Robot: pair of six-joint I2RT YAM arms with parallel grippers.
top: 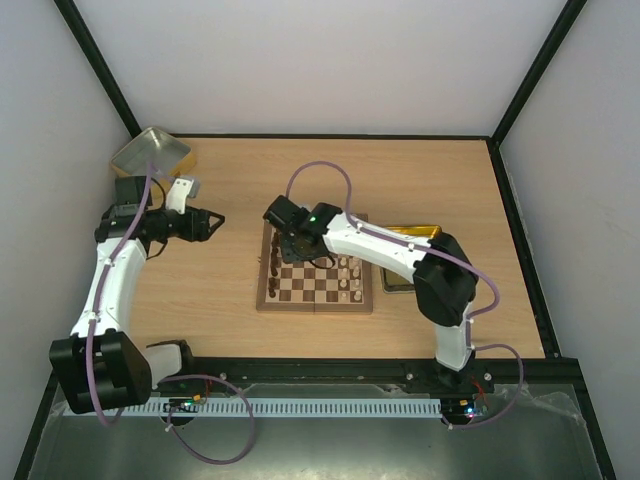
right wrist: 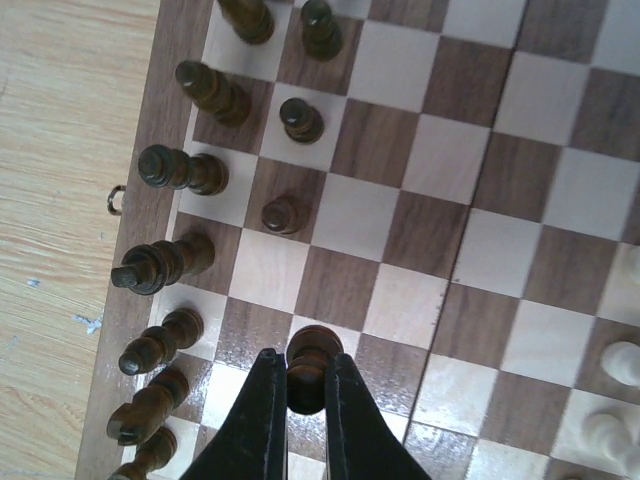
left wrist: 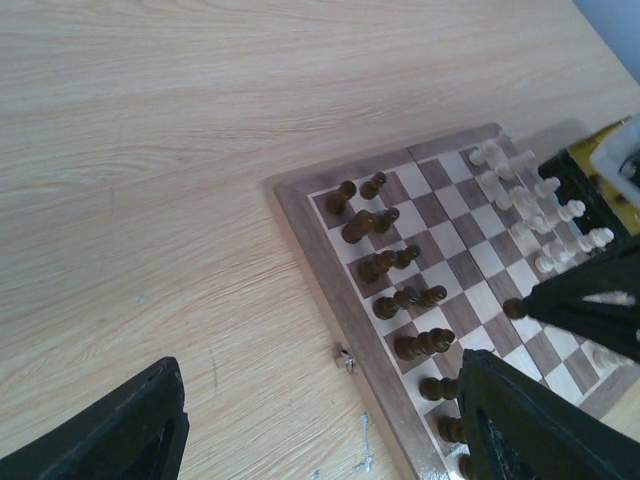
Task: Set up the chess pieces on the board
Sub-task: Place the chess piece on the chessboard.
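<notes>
The board lies mid-table, and its rim shows in the left wrist view and in the right wrist view. Dark brown pieces stand in two rows along its left side. Pale pieces stand along its right side. My right gripper is shut on a dark pawn, held upright just above a square next to the dark rows. My left gripper is open and empty over bare table, left of the board.
A silver metal tray sits at the back left with my left arm's white camera mount near it. A gold tray lies right of the board, partly under my right arm. White walls with black frame bars enclose the table.
</notes>
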